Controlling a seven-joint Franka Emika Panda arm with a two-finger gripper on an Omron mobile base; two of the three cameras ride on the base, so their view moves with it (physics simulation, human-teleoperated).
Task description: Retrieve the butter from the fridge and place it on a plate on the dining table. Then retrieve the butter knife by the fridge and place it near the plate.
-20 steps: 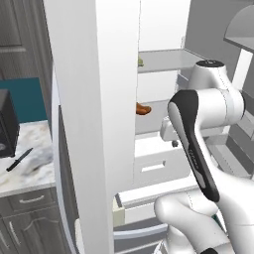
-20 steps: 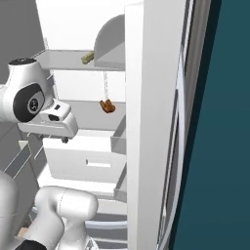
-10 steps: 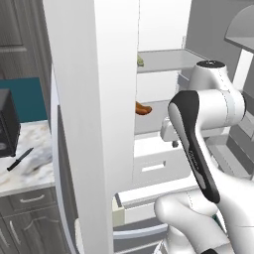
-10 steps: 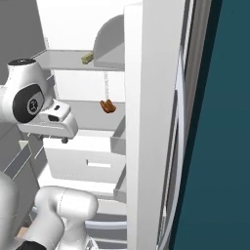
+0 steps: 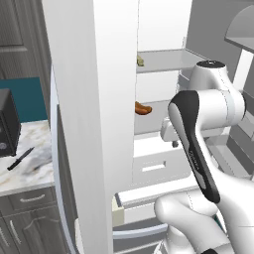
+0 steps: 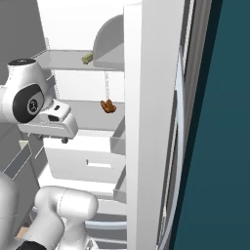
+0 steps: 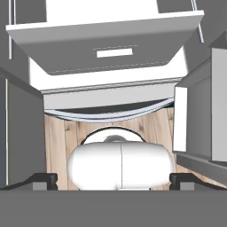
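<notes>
The fridge (image 5: 94, 124) stands open, its white door panel close in front. The butter (image 5: 140, 60), a small pale olive stick, lies at the front of the upper shelf; in the right base view the butter (image 6: 87, 58) sits at that shelf's edge. My gripper (image 5: 173, 142) hangs pointing down in front of the middle shelf, well below and to the right of the butter, open and holding nothing. In the hand view the gripper (image 7: 114, 179) has its fingertips (image 7: 44, 179) wide apart. The black butter knife (image 5: 20, 158) lies on the marbled counter left of the fridge. The plate and dining table are out of view.
An orange-brown sausage (image 5: 143, 108) lies on the middle shelf, left of my hand. A white drawer (image 7: 106, 48) juts out below the gripper, over wooden floor (image 7: 57, 137). A black appliance (image 5: 7, 124) stands on the counter by the knife. Door bins (image 6: 119, 139) line the right door.
</notes>
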